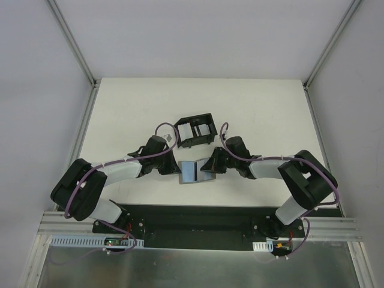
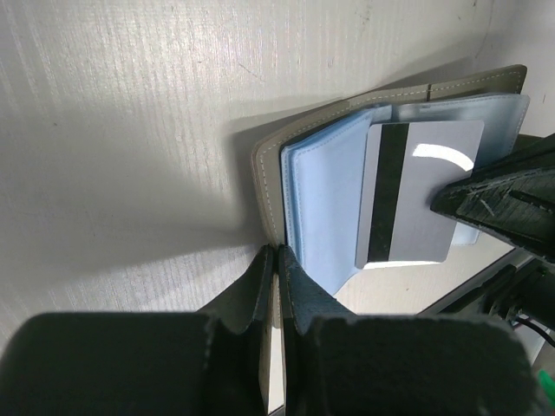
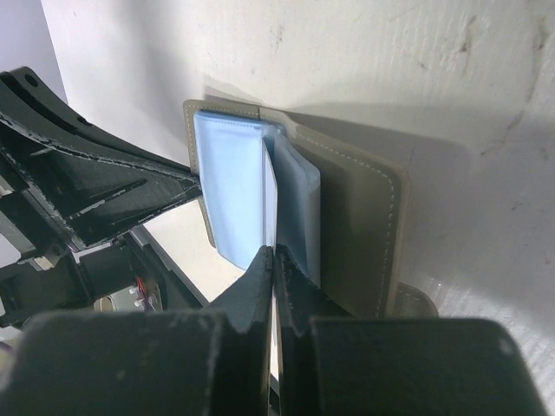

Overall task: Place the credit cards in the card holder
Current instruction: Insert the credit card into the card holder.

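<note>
card holder (image 1: 197, 171): open on the table (image 1: 120, 108), between both grippers
credit card (image 2: 412, 204): on the holder's inner sleeves
tray (image 1: 195, 132): just behind the holder
left gripper (image 1: 175, 169): at holder's left edge
right gripper (image 1: 211, 165): at credit card's edge

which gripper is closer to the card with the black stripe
Right. The right gripper pinches an edge of the card; the left gripper is clamped on the card holder, beside the card, not touching it.

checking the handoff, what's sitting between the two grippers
The open wallet lies between the left gripper and right gripper in the top view; the left wrist view shows a card on it.
</note>
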You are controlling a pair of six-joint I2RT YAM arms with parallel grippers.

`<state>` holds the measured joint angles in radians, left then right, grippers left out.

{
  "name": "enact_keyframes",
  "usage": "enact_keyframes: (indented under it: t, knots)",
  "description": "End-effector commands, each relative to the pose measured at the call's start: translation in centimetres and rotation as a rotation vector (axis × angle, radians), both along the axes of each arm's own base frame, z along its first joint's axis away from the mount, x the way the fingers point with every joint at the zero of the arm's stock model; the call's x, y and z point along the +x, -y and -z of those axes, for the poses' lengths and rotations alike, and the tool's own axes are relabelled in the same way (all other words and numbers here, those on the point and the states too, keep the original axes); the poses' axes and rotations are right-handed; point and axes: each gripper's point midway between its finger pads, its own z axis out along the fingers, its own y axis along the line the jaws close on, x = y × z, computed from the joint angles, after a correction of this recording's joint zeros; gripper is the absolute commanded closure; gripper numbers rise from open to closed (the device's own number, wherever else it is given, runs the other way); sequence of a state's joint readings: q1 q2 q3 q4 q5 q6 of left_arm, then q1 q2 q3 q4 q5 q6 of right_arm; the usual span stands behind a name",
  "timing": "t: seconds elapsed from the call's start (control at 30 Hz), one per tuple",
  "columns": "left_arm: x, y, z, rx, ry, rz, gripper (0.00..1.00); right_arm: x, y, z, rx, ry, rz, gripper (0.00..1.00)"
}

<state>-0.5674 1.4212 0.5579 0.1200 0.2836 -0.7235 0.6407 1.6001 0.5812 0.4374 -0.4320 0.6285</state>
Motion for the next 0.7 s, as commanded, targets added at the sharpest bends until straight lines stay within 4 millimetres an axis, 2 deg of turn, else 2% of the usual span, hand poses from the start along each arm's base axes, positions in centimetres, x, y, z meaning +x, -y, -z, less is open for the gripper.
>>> enact_keyframes:
  t: [0.0, 0.37, 0.67]
  knots:
    - [0.5, 0.1, -0.4, -0.024, 0.008, -0.017, 1.00, -1.1, -0.7, 0.7, 0.000, -0.016, -0.031, 0.99]
    - [0.4, 0.1, -0.4, -0.034, 0.016, -0.020, 1.00, -0.8, -1.1, 1.2, -0.012, -0.025, -0.031, 0.99]
    - [0.4, 0.0, -0.4, -0.032, 0.020, -0.020, 1.00, 1.4, 2.3, 0.0, -0.063, 0.062, 0.054, 0.99]
